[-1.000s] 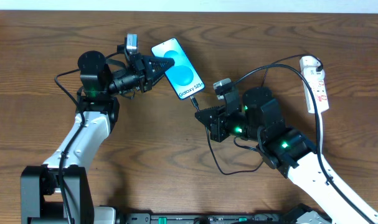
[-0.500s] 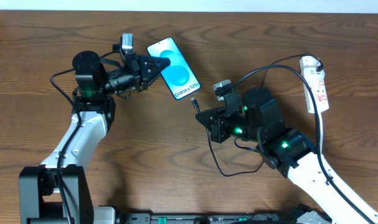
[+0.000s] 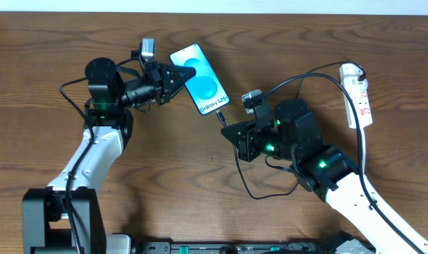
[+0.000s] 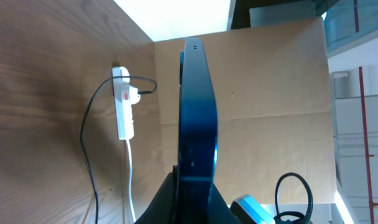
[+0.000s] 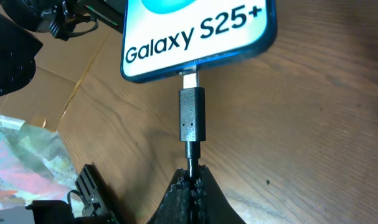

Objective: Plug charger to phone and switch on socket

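Above the table (image 3: 164, 204), left hand (image 3: 182, 73) grips phone (image 3: 208, 90) edgewise; right hand (image 5: 192, 179) grips charger (image 5: 191, 118) at its port.

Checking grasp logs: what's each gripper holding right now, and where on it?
Left gripper pinches the phone by its long side, fingers on screen and back. Right gripper clamps the charger by its cable, just behind the connector.

Wooden table (image 3: 171, 169), cardboard panel (image 4: 269, 93)

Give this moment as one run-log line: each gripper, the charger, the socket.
left gripper: shut on phone | right gripper: shut on charger | plug: metal tip at phone port, partly showing | socket: untouched
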Controlling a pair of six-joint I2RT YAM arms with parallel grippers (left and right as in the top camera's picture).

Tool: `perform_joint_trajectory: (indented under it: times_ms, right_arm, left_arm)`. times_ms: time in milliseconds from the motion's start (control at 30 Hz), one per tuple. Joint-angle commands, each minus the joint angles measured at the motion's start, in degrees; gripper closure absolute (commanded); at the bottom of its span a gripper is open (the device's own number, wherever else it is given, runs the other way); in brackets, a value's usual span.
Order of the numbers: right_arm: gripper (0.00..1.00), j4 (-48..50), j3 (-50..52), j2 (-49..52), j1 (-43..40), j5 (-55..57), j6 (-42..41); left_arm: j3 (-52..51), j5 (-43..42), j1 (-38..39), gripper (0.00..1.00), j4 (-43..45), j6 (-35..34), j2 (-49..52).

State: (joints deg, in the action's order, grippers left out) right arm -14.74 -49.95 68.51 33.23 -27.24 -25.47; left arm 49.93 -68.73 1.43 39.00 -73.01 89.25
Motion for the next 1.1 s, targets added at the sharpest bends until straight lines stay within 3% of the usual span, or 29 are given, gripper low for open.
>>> perform_joint_trajectory:
  times_ms: [0,400,1067]
  right_arm:
    - [0.99,0.24,-0.20,0.13,0.20,-0.07,-0.61]
    - [0.99,-0.46,-0.20,0.13,0.20,-0.13,-0.61]
    - [0.99,0.63,-0.20,0.15,0.20,0.37,-0.15]
  left_arm:
    - [0.85,-1.16,0.26,0.92,0.76,1.40,-0.63]
    - [0.85,-1.14,0.26,0.92,0.74,5.31,-0.61]
    - [0.85,-1.55,0.26,0.92,0.74,5.27,-0.61]
